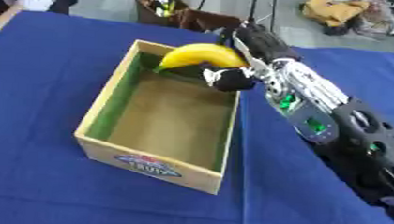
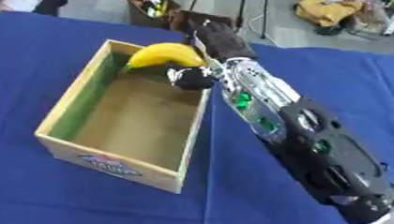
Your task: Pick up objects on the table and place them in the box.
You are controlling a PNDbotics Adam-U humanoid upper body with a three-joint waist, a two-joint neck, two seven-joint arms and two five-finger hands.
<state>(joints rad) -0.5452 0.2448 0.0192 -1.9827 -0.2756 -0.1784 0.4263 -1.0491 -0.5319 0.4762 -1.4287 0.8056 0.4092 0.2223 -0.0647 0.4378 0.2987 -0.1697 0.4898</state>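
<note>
A yellow banana (image 1: 198,55) hangs over the far right corner of the wooden box (image 1: 102,106), its green-tipped end pointing down to the left into the box. My right hand (image 1: 234,75) is shut on the banana, thumb curled under it, fingers over its right end. The right arm (image 1: 315,108) comes in from the lower right, along the box's right wall. The box's brown floor (image 1: 171,120) shows nothing lying in it. My left hand appears in neither view.
The box stands on a blue tablecloth (image 1: 46,52) and has a coloured label (image 1: 149,166) on its near wall. Beyond the table's far edge, on the floor, are a brown bin (image 1: 163,9) and a yellow bag (image 1: 335,11).
</note>
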